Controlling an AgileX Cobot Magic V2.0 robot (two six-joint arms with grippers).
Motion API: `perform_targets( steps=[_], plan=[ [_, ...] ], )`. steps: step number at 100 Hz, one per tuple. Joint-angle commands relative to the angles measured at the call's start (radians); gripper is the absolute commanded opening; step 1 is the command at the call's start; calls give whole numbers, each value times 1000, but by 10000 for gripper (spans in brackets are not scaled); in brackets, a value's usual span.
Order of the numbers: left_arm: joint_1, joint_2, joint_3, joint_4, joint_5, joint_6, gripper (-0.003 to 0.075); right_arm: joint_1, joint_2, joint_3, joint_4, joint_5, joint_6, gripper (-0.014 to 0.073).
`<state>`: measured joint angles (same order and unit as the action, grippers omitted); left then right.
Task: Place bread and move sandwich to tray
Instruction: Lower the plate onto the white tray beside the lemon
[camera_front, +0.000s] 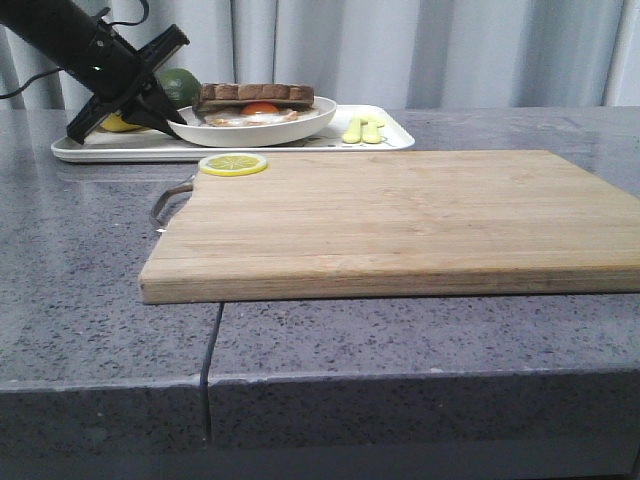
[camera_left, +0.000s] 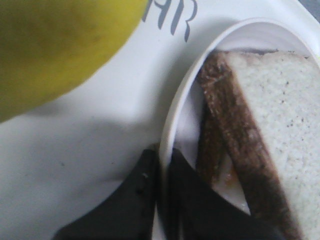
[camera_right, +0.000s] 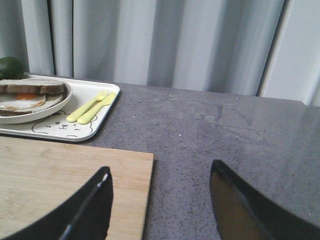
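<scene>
Front view, my left gripper pinching the bowl rim, sandwich inside, bowl on tray, my right gripper spread wide, holding nothing.

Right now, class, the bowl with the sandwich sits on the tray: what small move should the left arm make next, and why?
Probably open the left gripper and back away: its fingers pinch the bowl rim, and the bowl with the sandwich already rests on the tray.
</scene>
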<state>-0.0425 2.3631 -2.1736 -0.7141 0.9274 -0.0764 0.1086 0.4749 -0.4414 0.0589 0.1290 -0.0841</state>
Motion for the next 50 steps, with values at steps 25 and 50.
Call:
perform_targets(
  steps=[25, 50],
  plan=[
    [-8, -71, -35, -56, -26, -17, -18, -4, 2, -26, -9, -86, 4, 437],
    [-8, -71, -43, -56, -20, -17, 91, -4, 2, -26, -9, -86, 4, 437]
  ],
)
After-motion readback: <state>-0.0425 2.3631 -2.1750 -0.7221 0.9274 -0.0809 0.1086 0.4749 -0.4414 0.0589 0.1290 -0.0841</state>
